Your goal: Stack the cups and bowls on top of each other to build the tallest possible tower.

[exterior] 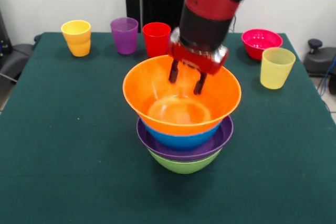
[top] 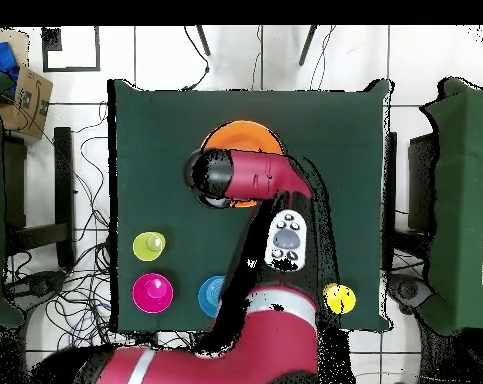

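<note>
The tower stands mid-table in the front view: a green bowl (exterior: 184, 166) at the bottom, then a purple bowl (exterior: 210, 144), a blue bowl (exterior: 181, 139) and the wide orange bowl (exterior: 157, 95) on top. My gripper (exterior: 186, 78) hangs just inside the orange bowl's far rim, fingers (exterior: 173, 72) apart with nothing between them. An orange-yellow cup (exterior: 77, 38), a purple cup (exterior: 124, 35) and a red cup (exterior: 156, 39) stand in a row behind. A pale yellow cup (exterior: 276, 67) and a small red-pink bowl (exterior: 261, 42) sit at the right.
In the overhead view my arm (top: 255, 180) covers most of the orange bowl (top: 243, 133). A small translucent blue bowl (top: 213, 293), the red-pink bowl (top: 152, 292), the pale yellow cup (top: 149, 246) and the orange-yellow cup (top: 339, 297) sit near my base.
</note>
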Controlling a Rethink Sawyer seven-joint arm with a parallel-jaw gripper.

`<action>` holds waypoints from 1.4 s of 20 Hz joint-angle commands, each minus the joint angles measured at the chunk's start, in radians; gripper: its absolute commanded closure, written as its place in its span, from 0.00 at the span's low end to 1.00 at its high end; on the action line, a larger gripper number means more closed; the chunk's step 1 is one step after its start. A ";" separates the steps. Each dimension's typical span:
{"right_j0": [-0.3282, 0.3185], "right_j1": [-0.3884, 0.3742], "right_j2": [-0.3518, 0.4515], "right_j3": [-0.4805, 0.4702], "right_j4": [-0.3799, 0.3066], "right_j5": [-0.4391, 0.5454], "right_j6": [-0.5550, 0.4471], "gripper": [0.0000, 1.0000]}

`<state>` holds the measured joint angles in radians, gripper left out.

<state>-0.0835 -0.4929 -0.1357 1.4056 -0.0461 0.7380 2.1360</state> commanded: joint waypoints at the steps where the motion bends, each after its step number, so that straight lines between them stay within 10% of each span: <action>1: -0.029 -0.319 0.111 0.232 0.018 0.060 -0.129 0.00; 9: -0.058 -0.518 0.103 0.096 0.001 0.295 -0.213 0.00; 19: -0.126 -0.537 0.179 -0.047 0.020 0.486 -0.223 0.00; 28: -0.152 -0.519 0.212 0.142 0.000 0.225 -0.219 0.00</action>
<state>-0.2216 -1.0598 -0.0521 1.3732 -0.0227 1.0574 2.1360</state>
